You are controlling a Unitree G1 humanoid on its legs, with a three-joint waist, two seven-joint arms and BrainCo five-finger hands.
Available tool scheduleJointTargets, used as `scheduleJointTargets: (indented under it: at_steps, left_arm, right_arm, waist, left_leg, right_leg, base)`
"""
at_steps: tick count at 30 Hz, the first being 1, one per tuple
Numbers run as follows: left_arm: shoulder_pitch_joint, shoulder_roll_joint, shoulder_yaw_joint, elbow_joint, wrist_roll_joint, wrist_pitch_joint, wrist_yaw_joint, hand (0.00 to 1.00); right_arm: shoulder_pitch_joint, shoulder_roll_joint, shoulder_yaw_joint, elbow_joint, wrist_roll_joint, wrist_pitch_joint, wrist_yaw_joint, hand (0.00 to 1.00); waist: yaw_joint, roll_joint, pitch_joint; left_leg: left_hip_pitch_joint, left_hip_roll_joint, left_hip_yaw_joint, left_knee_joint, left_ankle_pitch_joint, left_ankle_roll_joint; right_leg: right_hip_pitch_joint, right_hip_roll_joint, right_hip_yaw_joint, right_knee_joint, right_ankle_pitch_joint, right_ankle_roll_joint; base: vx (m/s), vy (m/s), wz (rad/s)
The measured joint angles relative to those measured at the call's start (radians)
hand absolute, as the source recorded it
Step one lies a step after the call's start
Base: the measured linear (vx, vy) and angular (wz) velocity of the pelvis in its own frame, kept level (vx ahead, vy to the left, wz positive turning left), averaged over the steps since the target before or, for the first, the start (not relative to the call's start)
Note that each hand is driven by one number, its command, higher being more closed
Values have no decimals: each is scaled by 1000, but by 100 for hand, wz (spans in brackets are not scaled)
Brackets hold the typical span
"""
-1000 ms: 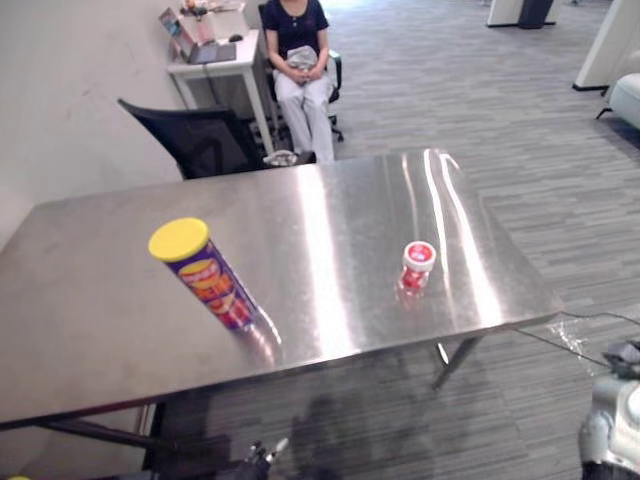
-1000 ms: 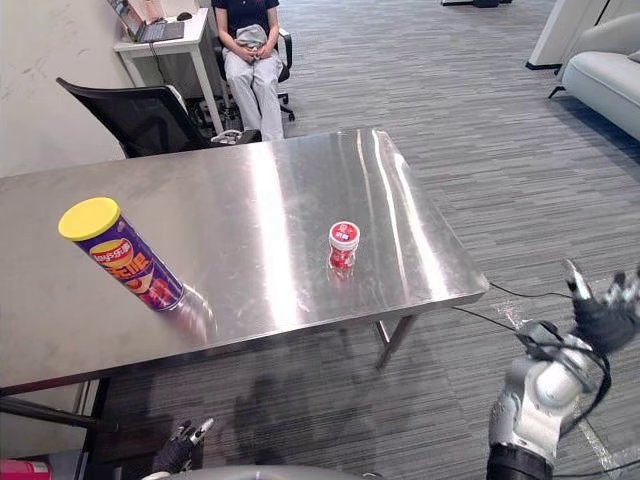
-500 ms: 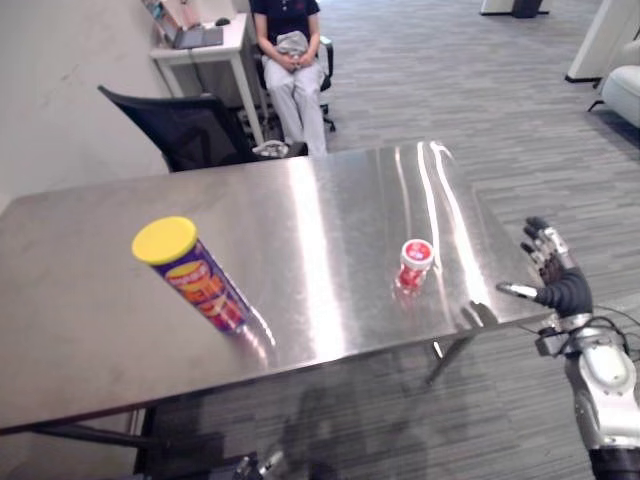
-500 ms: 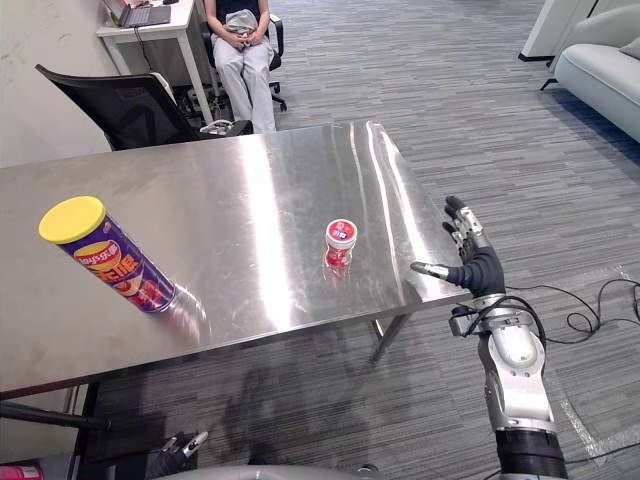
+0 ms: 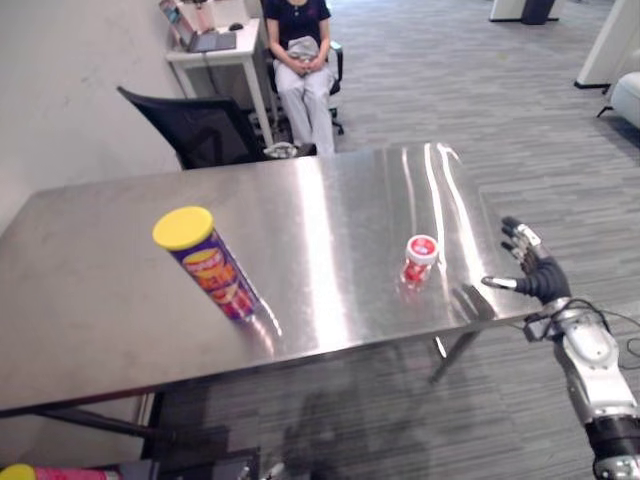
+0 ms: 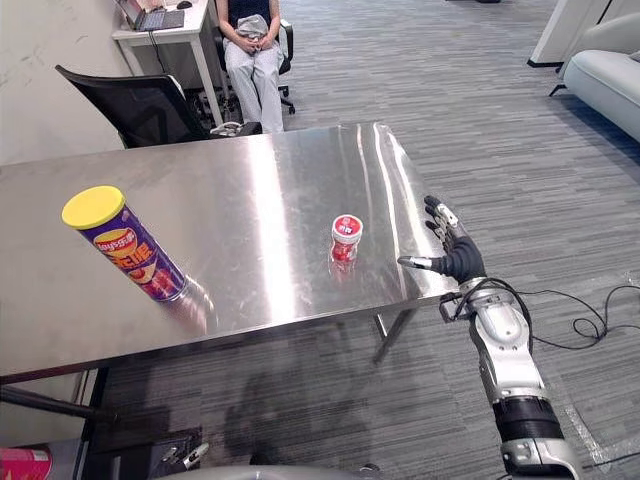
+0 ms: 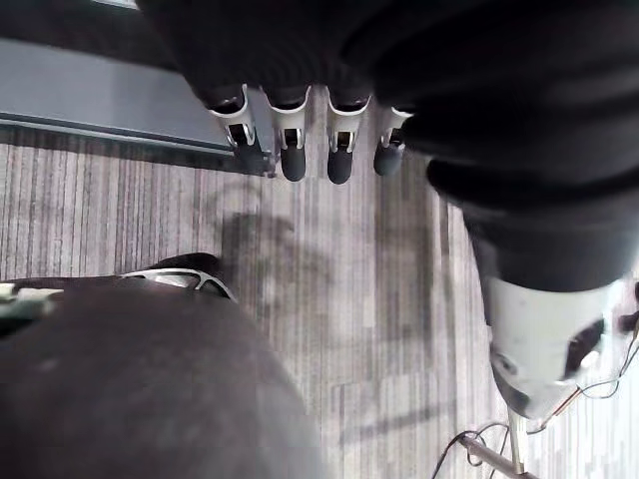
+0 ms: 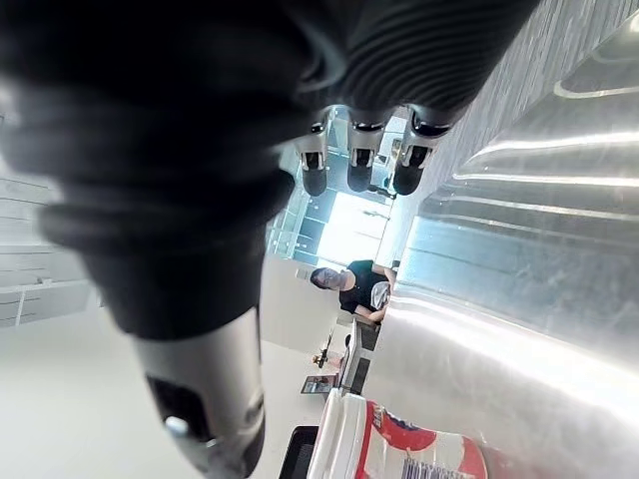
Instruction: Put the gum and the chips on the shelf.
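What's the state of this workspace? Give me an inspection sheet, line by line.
Surface: steel table, carrying just the two items.
Job's things: chips standing on the left part; gum standing on the right part; neither held.
Clutter: a pink can with a yellow lid, off the table at the lower left.
Hands: right hand open, at the table's right edge, apart from the gum; left hand open, low over the floor, holding nothing.
Cables: black ones on the floor right of the table.
Surroundings: black chair behind the table; seated person and white desk beyond; sofa far right.

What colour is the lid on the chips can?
The lid of the chips can is plain yellow, clearest in the left eye view.
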Motion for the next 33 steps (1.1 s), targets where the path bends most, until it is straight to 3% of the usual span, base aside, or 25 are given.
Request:
scheduleJointTargets:
  at_steps: [17,33]
  left_arm:
    - [14,0,-31,-3,0,2,0,0]
    - [14,0,-42,-12,0,2,2,0]
  right_arm:
    - [-155,4,90,159,-3,35,-8,0]
    - [-220,53,159,228,-5,35,-14,0]
  waist:
    - [23,18,17]
    - [31,22,56]
  left_leg:
    - [-7,-4,-49,-2,11,5]
    - [-8,-7,-67,-4,13,5]
  right_leg:
    - [19,-1,-37,-8,4,0]
    - [35,0,-57,-18,4,1]
  base:
    - [-4,0,6]
    - [1,1,3]
